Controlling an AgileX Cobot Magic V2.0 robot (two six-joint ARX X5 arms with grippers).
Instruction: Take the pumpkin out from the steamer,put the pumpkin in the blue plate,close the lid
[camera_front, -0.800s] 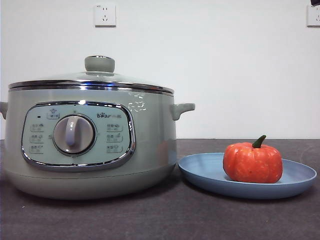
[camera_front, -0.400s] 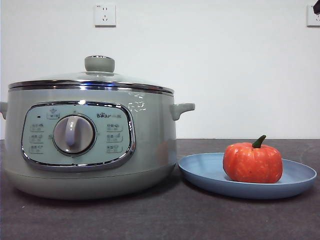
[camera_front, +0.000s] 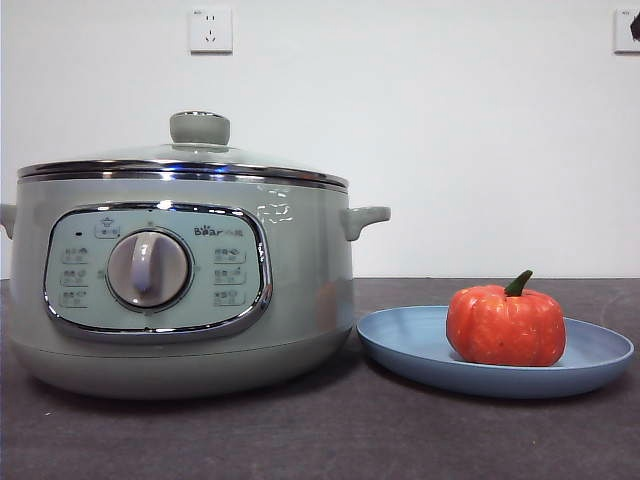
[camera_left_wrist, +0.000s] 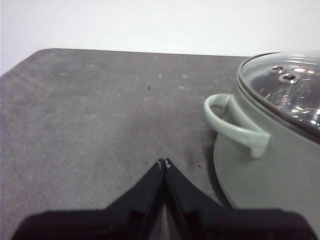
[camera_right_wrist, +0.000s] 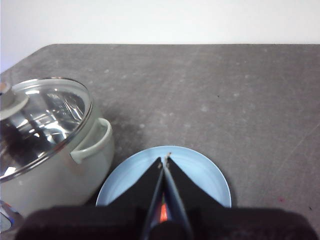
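Note:
The orange-red pumpkin (camera_front: 505, 326) with a dark green stem sits in the blue plate (camera_front: 410, 345), right of the steamer (camera_front: 180, 280). The glass lid (camera_front: 185, 160) rests closed on the steamer, its knob (camera_front: 199, 128) on top. My left gripper (camera_left_wrist: 164, 163) is shut and empty, raised above the table beside the steamer's side handle (camera_left_wrist: 235, 125). My right gripper (camera_right_wrist: 165, 159) is shut and empty, raised above the blue plate (camera_right_wrist: 205, 175); a sliver of the pumpkin (camera_right_wrist: 162, 214) shows between its jaws. Only a black gripper tip shows in the front view.
The dark grey table (camera_front: 320, 440) stretches around the steamer and plate. Two wall sockets (camera_front: 210, 30) hang on the white wall behind. In the right wrist view the lid (camera_right_wrist: 42, 120) and a steamer handle (camera_right_wrist: 92, 142) lie beside the plate.
A black arm tip at the top right corner of the front view has moved slightly lower. The steamer, lid, plate and pumpkin have not moved.

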